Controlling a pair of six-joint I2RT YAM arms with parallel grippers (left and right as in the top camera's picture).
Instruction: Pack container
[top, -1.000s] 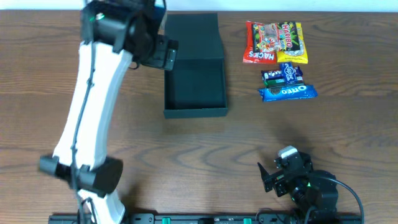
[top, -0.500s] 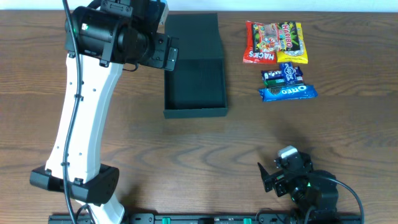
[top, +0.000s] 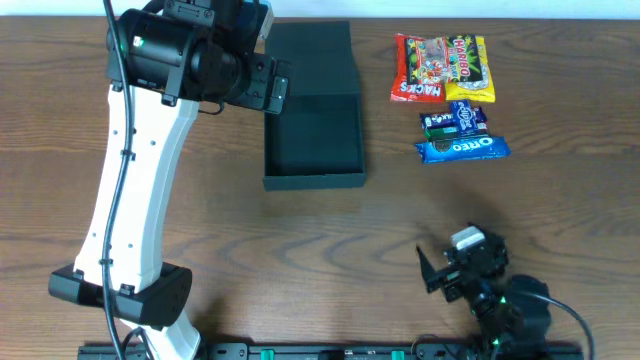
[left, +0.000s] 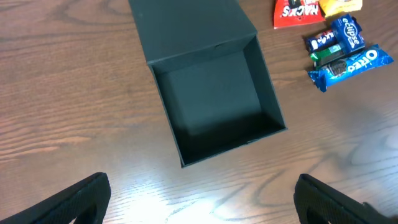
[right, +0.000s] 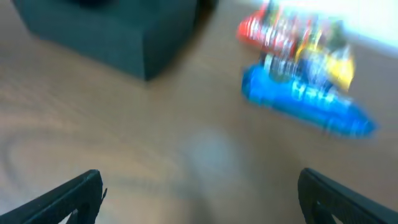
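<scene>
Container (top: 312, 135) of dark matte cardboard sits open at the upper centre of the overhead frame, its flap lid (top: 308, 55) laid back flat toward the top edge and its floor bare, nothing packed inside. By its look the container is light and fairly stiff but thin-walled: it would likely slide on the wooden counter (top: 300, 240) if nudged and could buckle under a hard squeeze. A wall pinched over its rim looks the safest hold for steadying it, and the free edge of the lid for closing it. Its matte skin should not be slippery. The left claw (left: 202, 183) hangs just beside the box's left wall at the upper left of the overhead frame, its fingers spread wide at the bottom corners of its own view and gripping nothing. Several snacks wait in a cluster at the upper right, well apart from the box: a red packet (top: 420, 68) and a yellow packet (top: 470, 68) side by side, small blue packs below them, and a long blue Oreo pack (top: 462, 148) lowest. All look soft and crinkly. The right claw (right: 199, 177) sits low at the lower right of the overhead frame, empty with fingers parted, its own view too blurred for detail beyond the box corner and the bright wrappers.
</scene>
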